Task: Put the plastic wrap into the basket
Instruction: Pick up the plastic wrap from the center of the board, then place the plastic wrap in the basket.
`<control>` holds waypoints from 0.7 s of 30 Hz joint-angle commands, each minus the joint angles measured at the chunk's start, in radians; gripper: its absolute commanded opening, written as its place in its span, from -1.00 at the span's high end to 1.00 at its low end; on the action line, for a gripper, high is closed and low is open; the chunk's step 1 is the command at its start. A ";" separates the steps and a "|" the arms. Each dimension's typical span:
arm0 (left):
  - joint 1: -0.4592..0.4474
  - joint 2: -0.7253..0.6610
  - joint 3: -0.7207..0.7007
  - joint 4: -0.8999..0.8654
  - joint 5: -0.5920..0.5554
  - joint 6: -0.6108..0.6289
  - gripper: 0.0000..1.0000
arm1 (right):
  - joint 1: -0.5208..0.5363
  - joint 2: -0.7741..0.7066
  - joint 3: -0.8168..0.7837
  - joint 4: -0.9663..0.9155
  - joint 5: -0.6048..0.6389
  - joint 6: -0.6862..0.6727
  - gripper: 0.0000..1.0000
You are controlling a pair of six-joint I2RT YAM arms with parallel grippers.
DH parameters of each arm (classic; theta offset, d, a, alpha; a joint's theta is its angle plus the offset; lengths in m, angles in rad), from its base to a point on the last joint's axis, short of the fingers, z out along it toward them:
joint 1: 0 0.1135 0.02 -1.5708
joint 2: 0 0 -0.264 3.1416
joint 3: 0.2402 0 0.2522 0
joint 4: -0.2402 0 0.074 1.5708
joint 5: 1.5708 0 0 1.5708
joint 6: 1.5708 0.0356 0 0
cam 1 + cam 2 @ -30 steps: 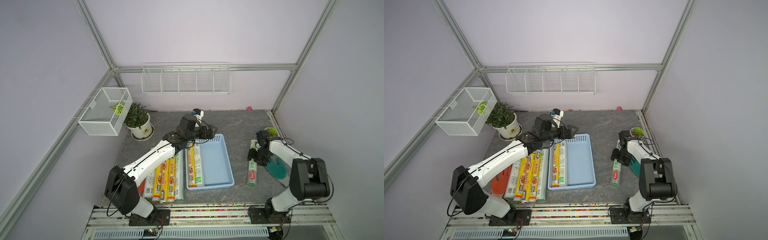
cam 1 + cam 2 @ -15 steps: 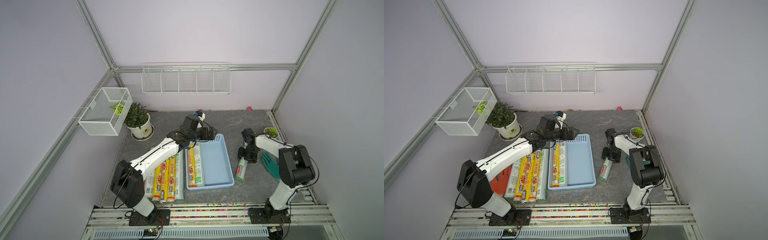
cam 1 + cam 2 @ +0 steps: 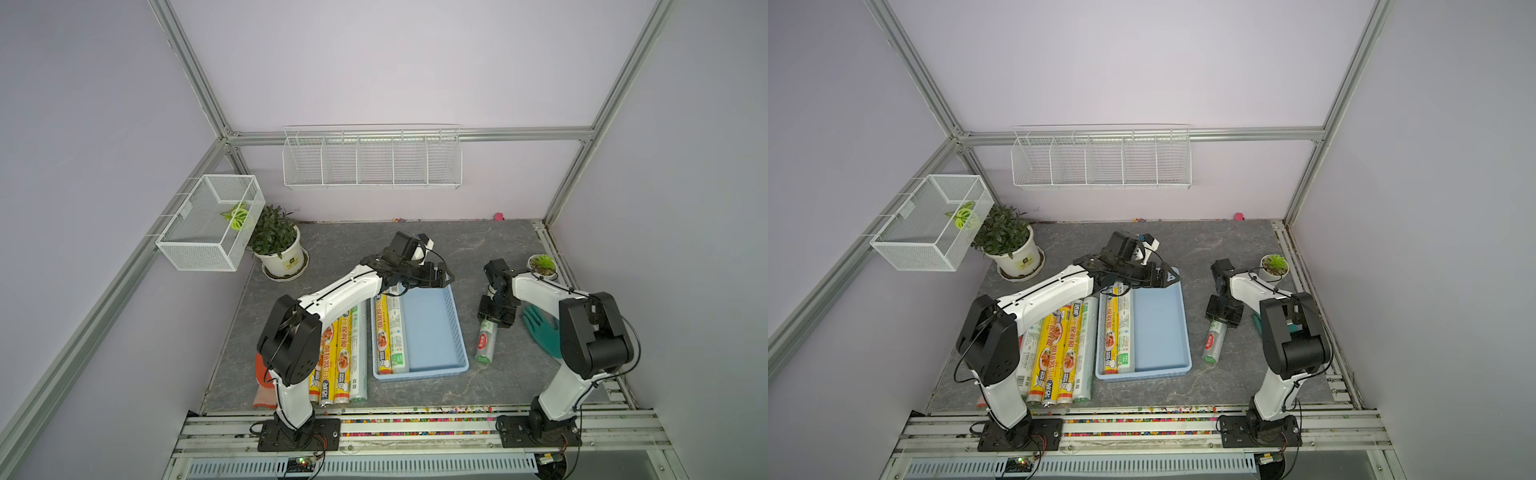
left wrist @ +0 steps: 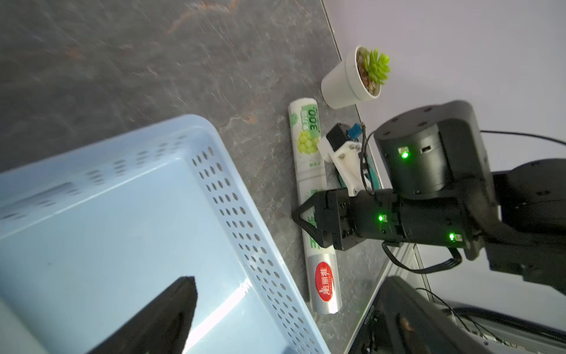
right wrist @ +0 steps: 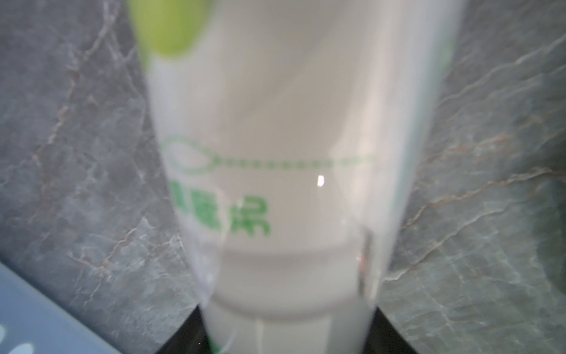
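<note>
Right pincer (image 3: 495, 321) grips a white roll (image 3: 485, 345) on the table (image 3: 478, 245) beside the basket (image 3: 432, 328); left pincer (image 3: 444, 279) hangs open over the basket.

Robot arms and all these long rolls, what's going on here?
A two-armed robot is packing rolls of plastic wrap into the light-blue basket. Two rolls already lie in it. The right gripper is down over a clear-white roll on the table beside the basket, jaws either side of it; whether it grips yet is unclear. The left gripper hovers open over the basket's far end, holding nothing. Several more rolls wait on the basket's other side.
</note>
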 commanded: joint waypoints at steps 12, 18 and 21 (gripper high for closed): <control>-0.109 0.081 0.059 -0.082 -0.047 -0.021 -1.00 | -0.003 -0.064 -0.057 -0.001 0.003 -0.011 0.35; -0.100 -0.091 -0.037 0.019 -0.223 0.009 -1.00 | 0.003 -0.302 -0.009 -0.087 0.055 -0.086 0.53; -0.080 -0.180 -0.106 0.064 -0.333 -0.017 -1.00 | 0.010 -0.400 0.023 -0.075 -0.066 -0.129 0.54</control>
